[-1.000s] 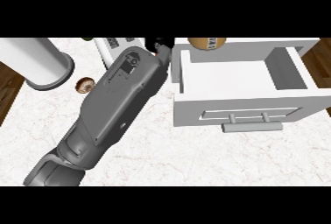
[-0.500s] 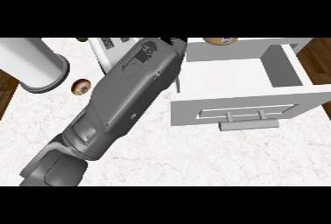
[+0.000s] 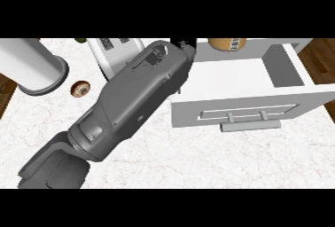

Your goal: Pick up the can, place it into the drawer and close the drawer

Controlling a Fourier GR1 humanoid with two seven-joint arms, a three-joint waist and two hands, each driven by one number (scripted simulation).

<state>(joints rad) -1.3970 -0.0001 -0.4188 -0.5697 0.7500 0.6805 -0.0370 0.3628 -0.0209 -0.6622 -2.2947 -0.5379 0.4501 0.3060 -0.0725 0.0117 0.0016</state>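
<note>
A brown can (image 3: 226,43) shows at the picture's top edge, just over the back wall of the open white drawer (image 3: 229,73); only its lower part is in view. My left forearm runs from the lower left up to the top centre. Just a black sliver of the left hand (image 3: 181,43) shows, left of the can. Whether the hand touches the can is hidden. The drawer's inside is bare, and its front panel carries a grey handle (image 3: 248,120). The right hand is out of view.
A tall white cylinder (image 3: 33,66) stands at the left edge, with a small brown ring-shaped thing (image 3: 80,88) beside it. A white device with buttons (image 3: 118,49) lies partly under my forearm. The marble counter (image 3: 216,164) ends at wooden floor on both sides.
My left forearm has swung right and reached further towards the drawer's back. The can has shifted slightly right along the top edge. The drawer has stayed open.
</note>
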